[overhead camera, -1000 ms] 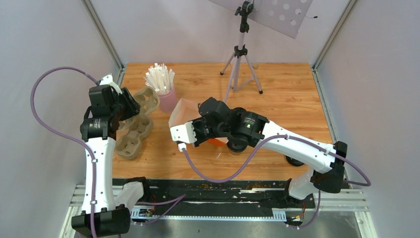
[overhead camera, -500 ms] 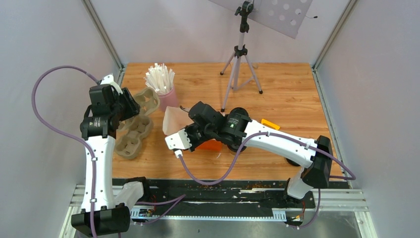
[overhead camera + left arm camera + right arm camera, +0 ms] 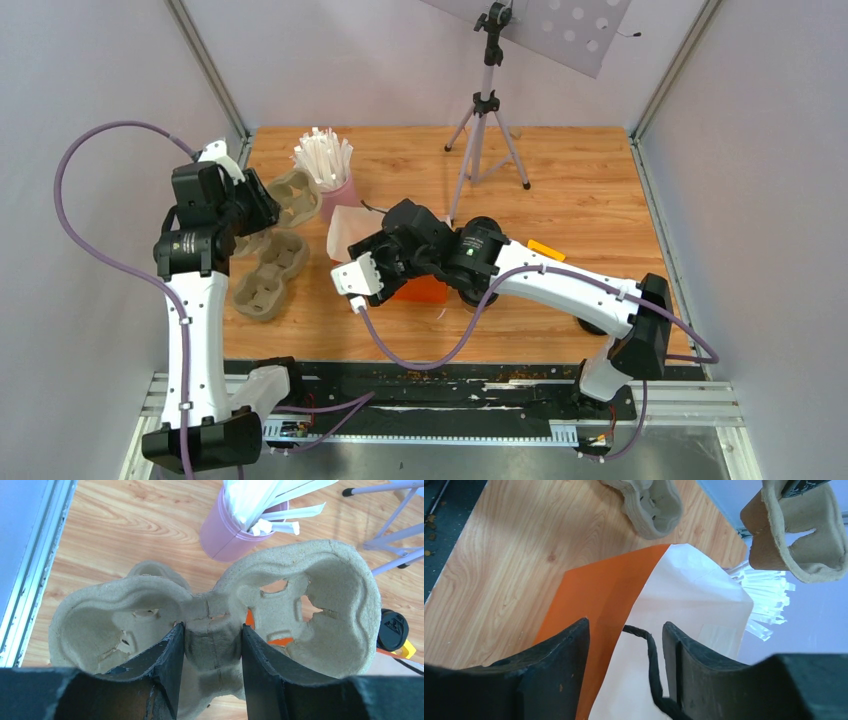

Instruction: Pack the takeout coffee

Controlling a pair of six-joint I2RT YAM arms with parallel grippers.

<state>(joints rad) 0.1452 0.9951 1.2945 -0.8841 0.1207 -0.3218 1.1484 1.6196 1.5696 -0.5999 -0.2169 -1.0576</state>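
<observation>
The left gripper (image 3: 212, 630) is pinched shut on the centre ridge of a grey-brown moulded pulp cup tray (image 3: 330, 575), holding it up beside the tall pink cup of white sticks (image 3: 225, 537). Over at the orange-and-white paper bag (image 3: 694, 595), the right gripper (image 3: 624, 627) has its fingers spread. The bag's black cord handle (image 3: 651, 665) runs loose between them. I can't pick out the kraft-brown paper coffee cup. What looks like a black round lid (image 3: 392, 630) sits on the wooden table (image 3: 580, 190), past the tray's right edge.
</observation>
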